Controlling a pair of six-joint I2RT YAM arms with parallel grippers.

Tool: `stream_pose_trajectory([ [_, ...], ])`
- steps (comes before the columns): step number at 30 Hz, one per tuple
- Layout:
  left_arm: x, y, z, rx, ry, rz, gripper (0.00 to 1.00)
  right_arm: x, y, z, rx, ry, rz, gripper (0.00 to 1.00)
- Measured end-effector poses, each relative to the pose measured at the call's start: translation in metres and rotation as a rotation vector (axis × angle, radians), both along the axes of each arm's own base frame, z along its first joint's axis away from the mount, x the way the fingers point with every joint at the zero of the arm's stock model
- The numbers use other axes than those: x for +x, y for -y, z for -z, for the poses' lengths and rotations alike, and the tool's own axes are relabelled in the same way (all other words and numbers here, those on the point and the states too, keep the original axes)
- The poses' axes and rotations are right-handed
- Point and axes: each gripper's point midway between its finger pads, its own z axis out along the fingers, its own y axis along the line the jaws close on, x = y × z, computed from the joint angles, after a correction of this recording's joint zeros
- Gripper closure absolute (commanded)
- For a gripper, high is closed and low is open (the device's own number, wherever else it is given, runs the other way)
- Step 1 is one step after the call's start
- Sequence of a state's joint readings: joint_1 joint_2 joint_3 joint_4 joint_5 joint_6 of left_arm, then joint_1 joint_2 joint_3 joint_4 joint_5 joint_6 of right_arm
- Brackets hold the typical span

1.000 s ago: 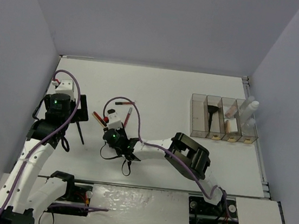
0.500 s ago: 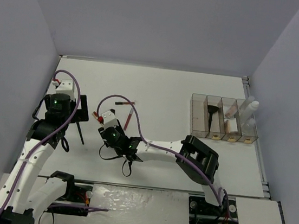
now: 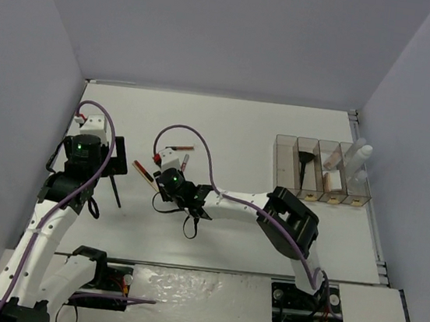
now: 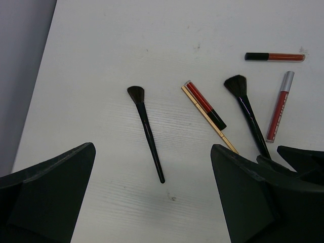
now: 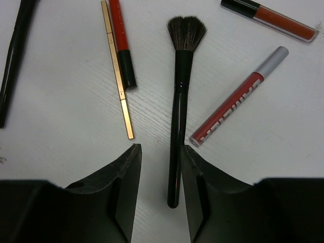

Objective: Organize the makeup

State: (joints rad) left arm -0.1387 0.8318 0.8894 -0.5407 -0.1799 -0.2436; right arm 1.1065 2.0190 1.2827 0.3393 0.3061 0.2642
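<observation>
My left jaws are standing wide open and holding nothing, hovering over the left part of the worktop (image 3: 235,124), with a slim black-handled brush (image 4: 147,134) lying flat beneath the gap. Going right, a red-and-black pencil (image 4: 205,105) and a thin gold pencil (image 4: 208,119) are lying side by side; I cannot tell whether they are touching. My right jaws are drawn narrow and are straddling the handle of a fuller brush (image 5: 177,101), low over the worktop. The handle is sitting close to one finger with a clear gap on the other side, so I am judging that I am not gripping it yet. Just beside it a silver-capped red gloss tube (image 5: 238,104) is lying, and past that a black-capped orange tube (image 5: 271,17). At the far right, well apart, the clear organizer (image 3: 288,139) is holding another brush (image 3: 305,163) in its second compartment from the left. I am reading this as the pick-up of the fuller brush. Next I am needing to close squarely on its handle without nudging the gloss tube, then lift and carry it over to that brush compartment.
</observation>
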Motion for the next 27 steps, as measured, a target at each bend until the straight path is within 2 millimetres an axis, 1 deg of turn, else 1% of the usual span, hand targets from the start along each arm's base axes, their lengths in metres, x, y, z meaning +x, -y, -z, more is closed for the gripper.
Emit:
stream_pose_trajectory([
  [9, 0.0, 0.001, 0.0, -0.004, 0.0, 0.006, 0.03, -0.004, 0.004, 0.038, -0.043, -0.067, -0.004, 0.67],
  [11, 0.0, 0.001, 0.0, -0.004, 0.0, 0.006, 0.03, -0.004, 0.006, 0.042, -0.05, -0.074, 0.001, 0.67],
  [16, 0.0, 0.001, 0.0, -0.004, 0.0, 0.007, 0.03, -0.003, 0.008, 0.044, -0.053, -0.077, 0.006, 0.68],
  [19, 0.0, 0.002, 0.0, -0.005, 0.0, 0.008, 0.03, -0.004, 0.008, 0.044, -0.05, -0.079, 0.009, 0.75],
  [21, 0.0, 0.002, 0.0, -0.007, -0.001, 0.011, 0.03, -0.004, 0.007, 0.044, -0.046, -0.081, 0.01, 0.86],
  [25, 0.0, 0.003, 0.0, -0.008, 0.0, 0.012, 0.03, -0.004, 0.006, 0.044, -0.038, -0.086, 0.014, 0.99],
  [27, 0.0, 0.003, 0.0, -0.008, 0.0, 0.012, 0.03, -0.006, 0.005, 0.044, -0.037, -0.088, 0.008, 1.0],
])
